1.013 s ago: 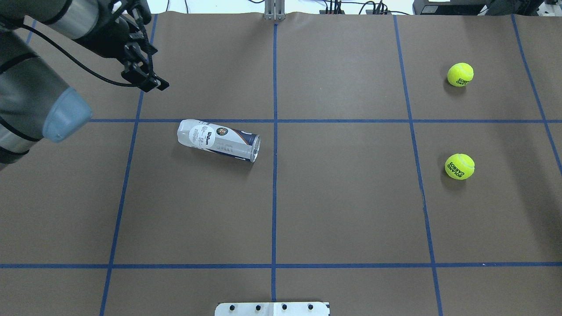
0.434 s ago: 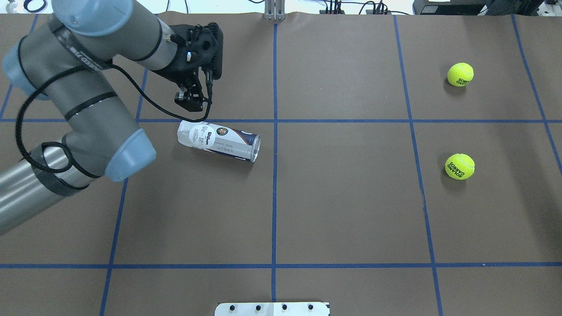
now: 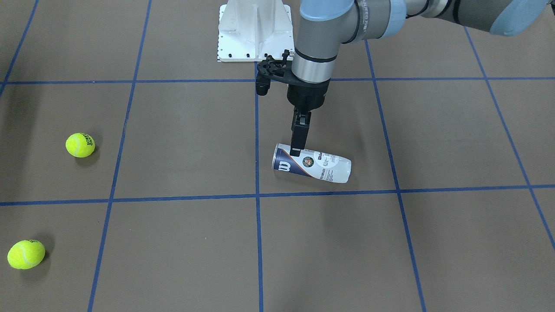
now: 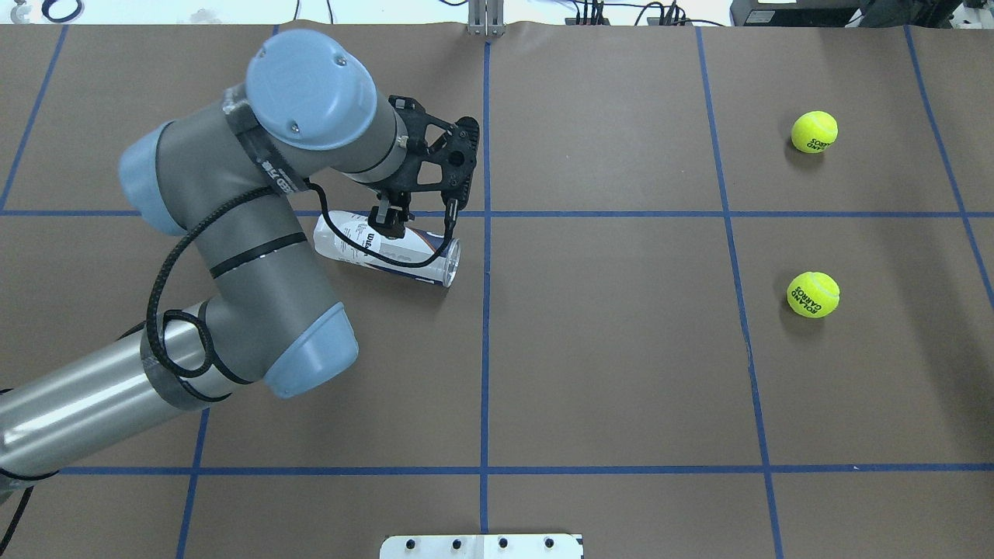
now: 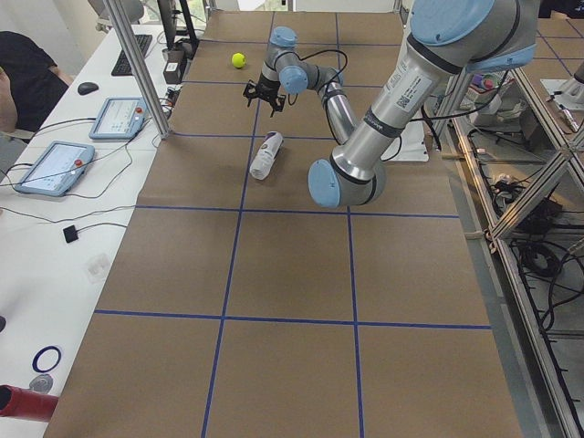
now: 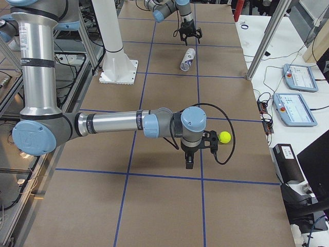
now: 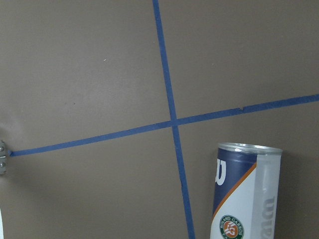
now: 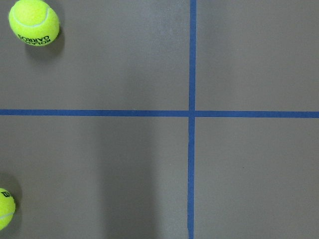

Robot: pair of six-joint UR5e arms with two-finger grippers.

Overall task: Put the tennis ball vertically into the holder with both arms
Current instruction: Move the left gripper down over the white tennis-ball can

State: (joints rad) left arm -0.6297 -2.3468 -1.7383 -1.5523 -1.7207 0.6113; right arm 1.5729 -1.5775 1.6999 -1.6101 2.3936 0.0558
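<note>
The holder is a clear can with a navy-and-white label. It lies on its side left of the table's centre, its open mouth toward the centre line; it also shows in the front view and the left wrist view. My left gripper points down right over the holder's middle, apparently open, its fingertips well above the label. One tennis ball and a second rest far right. The right gripper hangs beside a ball; it is open.
The table is covered in brown paper with a blue tape grid. The white pedestal base stands at the robot's edge of the table. Tablets and cables lie on a side bench beyond the far edge.
My left arm has swung in from the far left corner to the right, bringing its gripper over the holder. The holder and both balls lie where they were.
</note>
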